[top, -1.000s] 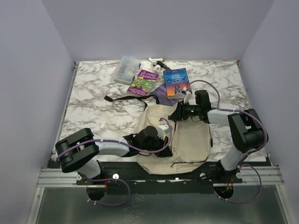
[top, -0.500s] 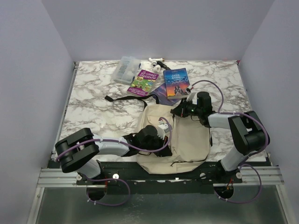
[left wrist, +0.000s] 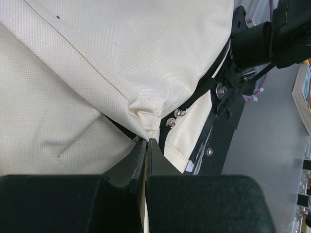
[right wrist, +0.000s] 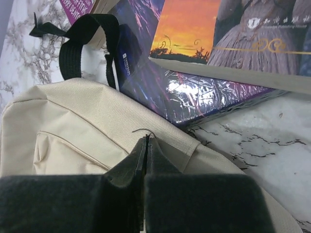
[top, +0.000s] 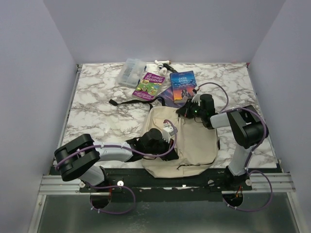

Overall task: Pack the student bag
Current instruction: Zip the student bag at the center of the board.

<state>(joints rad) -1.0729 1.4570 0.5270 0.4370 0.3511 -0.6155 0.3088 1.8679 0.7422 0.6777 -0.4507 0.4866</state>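
The student bag (top: 194, 143), beige with black straps, lies flat in the near middle of the table. My left gripper (top: 168, 132) is shut on a pinched fold of its beige fabric (left wrist: 146, 119) next to two small metal zip pulls (left wrist: 176, 117). My right gripper (top: 183, 112) is shut at the bag's far top edge (right wrist: 97, 111), its tips on the fabric beside a thin black thread. A black carry loop (right wrist: 86, 36) curls just beyond it.
Three books lie just past the bag: a Jane Eyre book (top: 184, 85) on a dark purple one (right wrist: 189, 94), and a Treehouse book (top: 149, 85). A clear plastic box (top: 131, 72) and a small white object (top: 163, 63) sit at the back. A black strap (top: 127, 102) trails left.
The right gripper closed and shifted toward the bag's far top edge, near the books. The right arm's elbow swung inward. The bag's upper part has shifted slightly with the right gripper.
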